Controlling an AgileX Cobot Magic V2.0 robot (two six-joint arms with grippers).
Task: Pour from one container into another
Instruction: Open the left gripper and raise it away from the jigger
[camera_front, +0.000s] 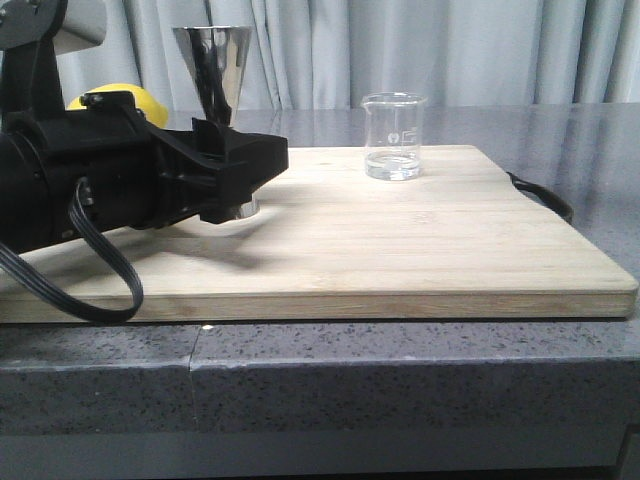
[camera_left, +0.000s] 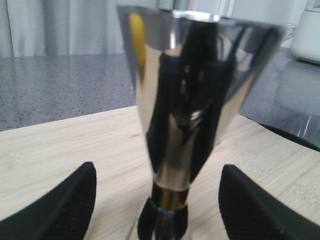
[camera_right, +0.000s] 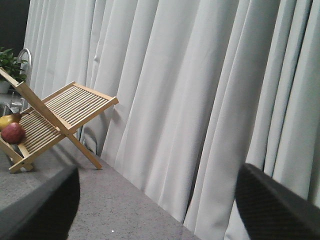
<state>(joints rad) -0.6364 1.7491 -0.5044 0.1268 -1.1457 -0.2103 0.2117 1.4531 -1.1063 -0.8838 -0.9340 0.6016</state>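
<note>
The shiny steel jigger (camera_front: 214, 65) stands upright on the left part of the wooden board (camera_front: 400, 250). In the left wrist view the jigger (camera_left: 185, 100) fills the middle, its gold band low at the waist. My left gripper (camera_front: 250, 175) is open, low over the board, with a finger on each side of the jigger's waist. The fingers (camera_left: 60, 210) stand clear of the metal. The clear glass beaker (camera_front: 393, 135) sits farther right near the board's back edge, with a little clear liquid in its bottom. My right gripper (camera_right: 157, 200) is open and empty, facing curtains; the front view does not show it.
A yellow rounded object (camera_front: 135, 100) lies behind the left arm. A black handle (camera_front: 545, 195) sticks out at the board's right end. The grey speckled counter (camera_front: 400, 390) drops off in front. A wooden slatted rack (camera_right: 55, 120) with fruit stands by the curtains.
</note>
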